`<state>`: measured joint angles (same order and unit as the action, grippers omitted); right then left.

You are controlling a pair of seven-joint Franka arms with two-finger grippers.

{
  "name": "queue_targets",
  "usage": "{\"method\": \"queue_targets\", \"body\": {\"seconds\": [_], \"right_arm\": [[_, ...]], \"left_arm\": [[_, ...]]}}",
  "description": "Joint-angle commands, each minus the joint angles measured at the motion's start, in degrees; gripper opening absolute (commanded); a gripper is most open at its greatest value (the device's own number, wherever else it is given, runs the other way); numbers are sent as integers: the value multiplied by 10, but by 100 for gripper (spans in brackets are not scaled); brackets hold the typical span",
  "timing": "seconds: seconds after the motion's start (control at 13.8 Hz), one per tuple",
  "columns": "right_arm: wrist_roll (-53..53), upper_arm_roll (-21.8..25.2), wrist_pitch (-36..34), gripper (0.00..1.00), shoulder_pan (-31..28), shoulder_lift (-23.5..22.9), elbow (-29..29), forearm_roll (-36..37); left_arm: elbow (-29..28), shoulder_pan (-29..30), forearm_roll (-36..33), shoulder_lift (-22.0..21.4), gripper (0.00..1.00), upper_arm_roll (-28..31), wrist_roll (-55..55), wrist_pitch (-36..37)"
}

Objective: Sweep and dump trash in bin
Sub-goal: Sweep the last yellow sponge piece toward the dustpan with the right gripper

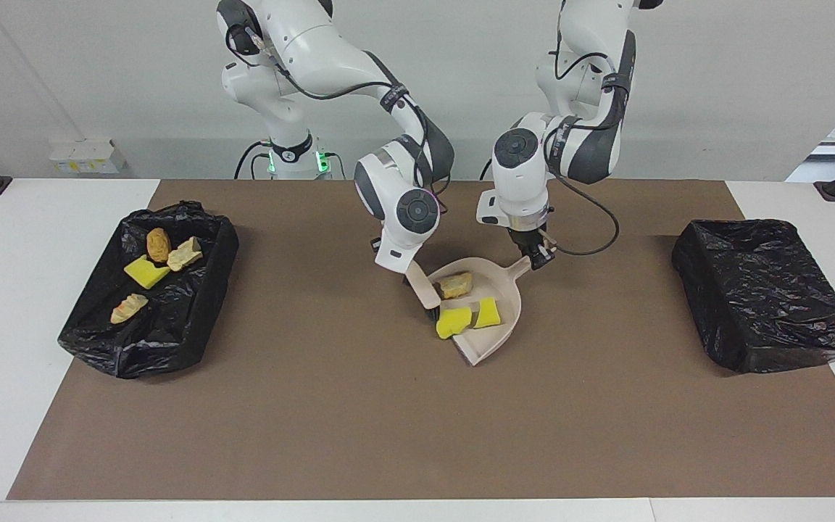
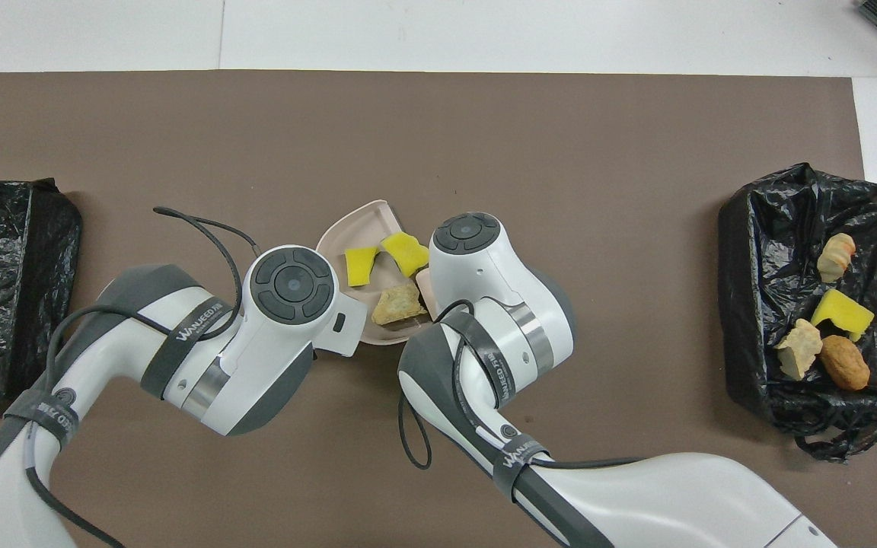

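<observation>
Seven scraps of trash show in all. Three sit at the frame's middle: a tan crumbly lump [image 1: 454,284] and a yellow sponge chunk [image 1: 488,312] inside the beige plastic dustpan [image 1: 508,319], and another yellow sponge chunk [image 1: 454,322] at the pan's open lip. Four more lie in the black-lined bin [image 1: 193,319] at the facing view's left: a brown lump [image 1: 159,244], a beige lump [image 1: 185,254], a yellow green-backed sponge [image 1: 146,272] and a pale tan piece [image 1: 128,308]. A second black-lined bin [image 1: 765,297] sits at the right edge.

Left gripper [image 1: 536,255] is clamped on the dustpan's handle. Right gripper [image 1: 406,270] is closed on a beige-handled brush [image 1: 425,293], bristles down by the lip. Both grips show only in the facing view; from overhead the wrists cover them, though the bin's contents read plainly there.
</observation>
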<state>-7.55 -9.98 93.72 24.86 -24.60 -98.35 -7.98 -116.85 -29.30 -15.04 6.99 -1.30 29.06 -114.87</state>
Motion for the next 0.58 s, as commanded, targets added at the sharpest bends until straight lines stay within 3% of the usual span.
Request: {"method": "queue_targets", "body": {"seconds": [0.0, 0.36, 0.51], "right_arm": [[33, -4, 6, 0, -15, 39, -25, -20], [104, 0, -85, 0, -73, 95, -25, -5], [113, -1, -89, 0, -97, 91, -23, 38]], "left_arm": [[-9, 13, -4, -3, 0, -3, 28, -20], [-11, 32, -4, -6, 0, -5, 80, -38], [-11, 34, -4, -6, 0, -5, 87, -42]]}}
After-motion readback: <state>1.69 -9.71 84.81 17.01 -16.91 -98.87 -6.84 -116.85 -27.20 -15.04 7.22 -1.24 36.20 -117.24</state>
